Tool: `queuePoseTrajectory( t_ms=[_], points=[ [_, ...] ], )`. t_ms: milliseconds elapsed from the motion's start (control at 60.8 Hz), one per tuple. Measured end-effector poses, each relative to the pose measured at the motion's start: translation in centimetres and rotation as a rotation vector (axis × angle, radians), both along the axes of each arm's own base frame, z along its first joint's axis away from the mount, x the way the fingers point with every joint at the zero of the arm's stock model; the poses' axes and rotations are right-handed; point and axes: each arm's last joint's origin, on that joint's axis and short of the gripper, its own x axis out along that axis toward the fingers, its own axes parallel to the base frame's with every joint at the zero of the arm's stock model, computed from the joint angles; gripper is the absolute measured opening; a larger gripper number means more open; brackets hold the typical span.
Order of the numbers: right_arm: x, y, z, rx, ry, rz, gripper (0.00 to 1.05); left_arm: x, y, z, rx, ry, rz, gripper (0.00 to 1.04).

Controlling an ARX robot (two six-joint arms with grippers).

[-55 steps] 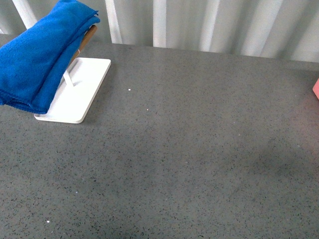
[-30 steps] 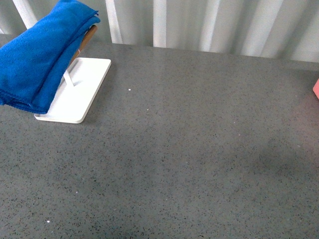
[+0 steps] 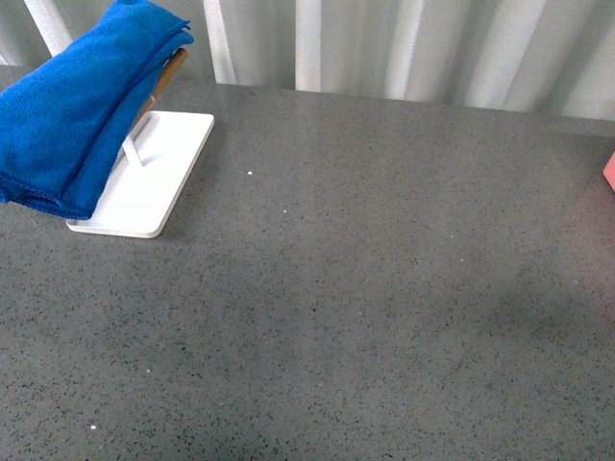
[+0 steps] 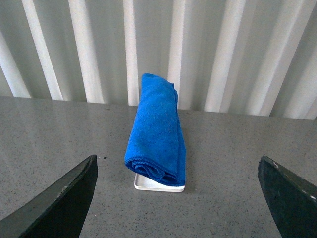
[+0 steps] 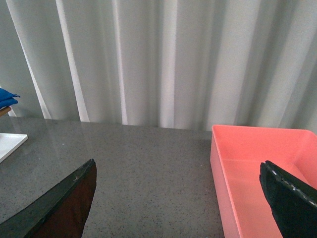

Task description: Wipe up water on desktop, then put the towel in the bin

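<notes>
Towel: the bright blue towel (image 3: 72, 106) is folded thick and draped over a slanted wooden bar (image 3: 173, 69) at the far left, raised off the surface.
Tray base: the white tray base (image 3: 159, 192) lies flat under the towel, whose lower fold overhangs the base's left side.
Tabletop: the speckled dark-grey tabletop (image 3: 365, 288) stretches wide, with a few tiny white specks (image 3: 250, 174).
Bin: the pink bin (image 5: 257, 168) stands on the right, well apart from the towel.
Left fingers: the left fingers (image 4: 64, 198) are spread wide apart, gripping nothing, above the tabletop and facing the towel.
Right fingers: the right fingers (image 5: 59, 208) are also wide apart and hold nothing, with the bin just beside one of them.
Backdrop: a pale pleated curtain (image 3: 404, 48) hangs behind the far edge.
</notes>
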Motion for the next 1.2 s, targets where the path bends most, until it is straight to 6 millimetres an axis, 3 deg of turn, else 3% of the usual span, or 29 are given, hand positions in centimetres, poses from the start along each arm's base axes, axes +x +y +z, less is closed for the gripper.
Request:
queuePoseTrajectory(
  t_ms=[214, 296, 411, 526, 625, 707, 921, 1069, 1200],
  points=[
    [0.0, 0.0, 0.0, 0.0, 0.0, 0.0, 0.98, 0.1, 0.0, -0.1, -0.007, 0.025, -0.027, 0.98],
    [0.0, 0.0, 0.0, 0.0, 0.0, 0.002, 0.98, 0.5, -0.2, -0.3, -0.1, 0.249, -0.268, 0.98],
    [0.0, 0.0, 0.0, 0.0, 0.0, 0.001, 0.98, 2.7, -0.4, 1.2, -0.086, 0.283, -0.348, 0.98],
    [0.0, 0.0, 0.0, 0.0, 0.0, 0.002, 0.98, 8.6, 0.0, 6.2, 0.008, 0.207, -0.359, 0.98],
    [0.0, 0.0, 0.0, 0.0, 0.0, 0.001, 0.98, 16.5, 0.6, 9.0, 0.018, 0.313, -0.336, 0.98],
    [0.0, 0.0, 0.0, 0.0, 0.0, 0.001, 0.98, 21.4, 0.7, 9.7, 0.053, 0.39, -0.333, 0.98],
    [0.0, 0.0, 0.0, 0.0, 0.0, 0.001, 0.98, 30.7, 1.2, 10.5, 0.135, 0.564, -0.301, 0.98],
    [0.0, 0.0, 0.0, 0.0, 0.0, 0.001, 0.98, 35.3, 1.8, 9.8, 0.157, 0.651, -0.266, 0.98],
    [0.0, 0.0, 0.0, 0.0, 0.0, 0.001, 0.98, 38.1, 2.2, 9.1, 0.118, 0.73, -0.218, 0.98]
  ],
)
